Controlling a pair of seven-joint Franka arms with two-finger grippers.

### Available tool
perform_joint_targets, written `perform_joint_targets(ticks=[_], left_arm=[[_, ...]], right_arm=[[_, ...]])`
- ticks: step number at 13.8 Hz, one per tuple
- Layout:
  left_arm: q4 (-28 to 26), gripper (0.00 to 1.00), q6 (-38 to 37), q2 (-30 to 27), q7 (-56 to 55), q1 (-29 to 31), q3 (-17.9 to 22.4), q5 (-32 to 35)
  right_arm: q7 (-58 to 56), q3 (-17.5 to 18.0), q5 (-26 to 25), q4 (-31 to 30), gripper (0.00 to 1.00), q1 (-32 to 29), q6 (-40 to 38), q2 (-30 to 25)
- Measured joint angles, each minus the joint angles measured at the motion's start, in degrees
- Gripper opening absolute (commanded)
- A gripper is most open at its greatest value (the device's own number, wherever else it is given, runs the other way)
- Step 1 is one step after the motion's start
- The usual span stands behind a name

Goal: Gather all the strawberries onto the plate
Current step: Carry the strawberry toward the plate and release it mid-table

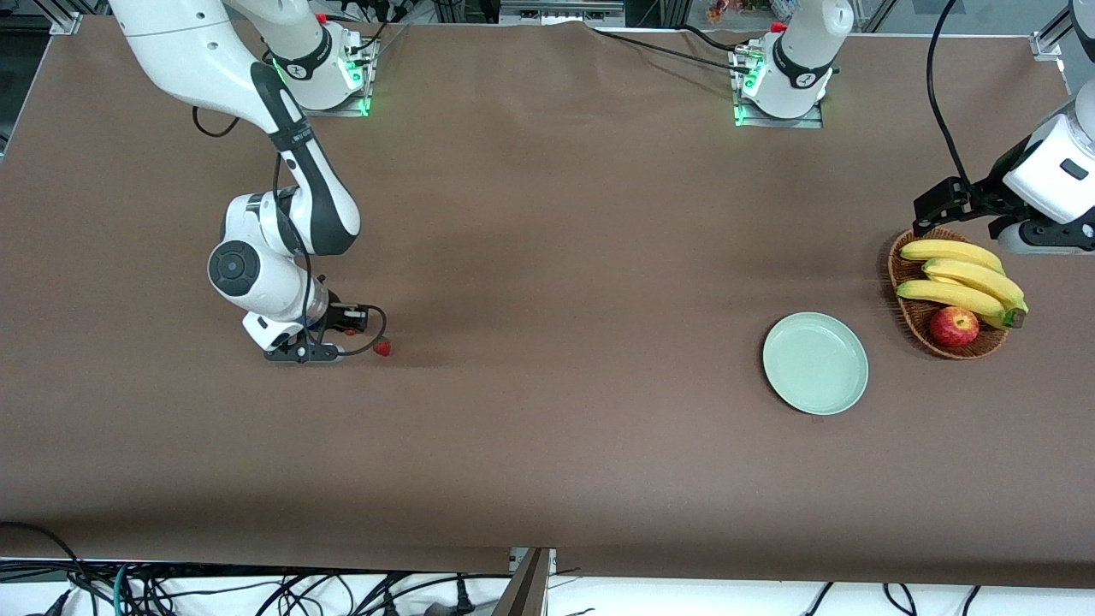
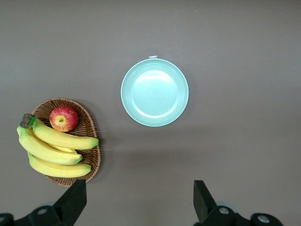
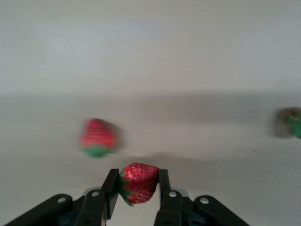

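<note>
Brown cloth covers the table (image 1: 547,445) we work at. From the front we see our right gripper (image 1: 301,349) low at the right arm's end of the table, with one strawberry (image 1: 382,348) lying on the cloth just beside it. The plate (image 1: 815,363) sits bare toward the left arm's end, near a basket (image 1: 908,318) of bananas (image 1: 962,282) and an apple (image 1: 954,326). Our left gripper (image 1: 1039,233) waits in the air over the table's edge by the basket.

Our left wrist view looks straight down on the plate (image 2: 154,92) with the basket (image 2: 90,141), bananas (image 2: 51,146) and apple (image 2: 64,118) beside it; the left gripper's fingers (image 2: 73,201) stand wide apart, grasping nothing.

Our right wrist view shows the right gripper (image 3: 136,186) clamped on a berry (image 3: 139,182), its leafy top against one finger. A second berry (image 3: 98,137) lies blurred on the cloth close by, and a third (image 3: 294,123) sits cut off at the picture's edge.
</note>
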Motion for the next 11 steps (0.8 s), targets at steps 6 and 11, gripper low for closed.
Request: perform_joint_targets(ticks=[6, 11], left_arm=[[0.0, 1.0, -1.07, 0.0, 0.0, 0.0, 0.05, 0.0], [0.02, 1.0, -1.27, 0.0, 0.0, 0.0, 0.06, 0.0]], right_arm=[[19.81, 6.43, 0.31, 17.07, 0.25, 4.57, -4.5, 5.03], [41.19, 7.39, 0.31, 36.04, 0.33, 16.01, 0.99, 19.6]])
